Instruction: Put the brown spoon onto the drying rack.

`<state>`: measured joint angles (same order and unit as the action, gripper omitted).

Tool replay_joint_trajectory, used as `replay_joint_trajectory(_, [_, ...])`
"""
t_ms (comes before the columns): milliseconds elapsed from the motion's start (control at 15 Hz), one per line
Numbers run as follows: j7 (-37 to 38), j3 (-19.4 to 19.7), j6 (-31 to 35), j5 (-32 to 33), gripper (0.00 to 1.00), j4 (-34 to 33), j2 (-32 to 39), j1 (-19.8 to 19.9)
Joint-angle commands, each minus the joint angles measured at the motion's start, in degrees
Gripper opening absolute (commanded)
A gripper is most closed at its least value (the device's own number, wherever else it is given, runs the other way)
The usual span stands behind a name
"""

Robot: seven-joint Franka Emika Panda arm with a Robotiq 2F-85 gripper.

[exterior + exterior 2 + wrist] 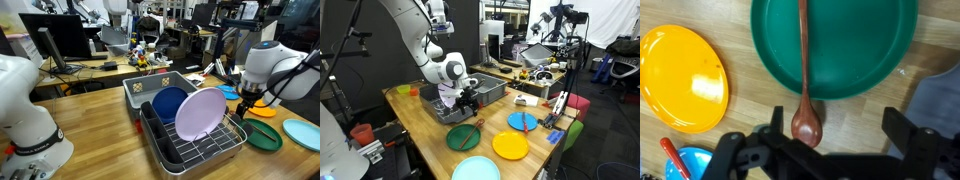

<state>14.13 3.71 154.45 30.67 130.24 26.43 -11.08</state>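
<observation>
The brown spoon [806,110] lies across the rim of a green plate [855,45]. Its handle runs over the plate and its oval bowl juts out above the wooden table. My gripper [816,138] is open and empty just above it, with the spoon's bowl between the two black fingers, nearer one of them. In both exterior views the gripper [248,100] [470,101] hangs beside the green plate [265,137] [463,137]. The drying rack [232,141] stands next to it and holds an upright blue plate [168,103] and a lavender plate [200,112].
A yellow plate [680,78] [510,146] lies beside the green one. A blue plate [523,121] with a red utensil, a light blue plate [301,131] and a grey bin [150,88] are also on the table. Another robot's white base [25,110] stands near the table's corner.
</observation>
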Motion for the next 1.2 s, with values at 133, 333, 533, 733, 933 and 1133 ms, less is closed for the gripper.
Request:
replay_joint_trajectory(133, [4.38, 6.56, 1.26, 4.96, 1.0, -4.87, 6.47, -7.11])
replay_joint_trajectory(333, [5.88, 8.68, 0.99, 7.12, 1.0, -7.1, 8.9, -9.11])
replay_joint_trajectory(533, [6.85, 9.79, 0.85, 8.36, 1.0, -8.43, 10.47, -9.79])
replay_joint_trajectory(733, [6.72, 10.0, 0.75, 8.52, 1.0, -8.92, 11.52, -9.71])
replay_joint_trajectory(933, [7.39, 10.97, 0.73, 9.51, 1.0, -9.5, 12.44, -10.59])
replay_joint_trajectory(1133, [8.35, 11.49, 0.56, 11.43, 1.0, -10.33, 13.03, -11.14])
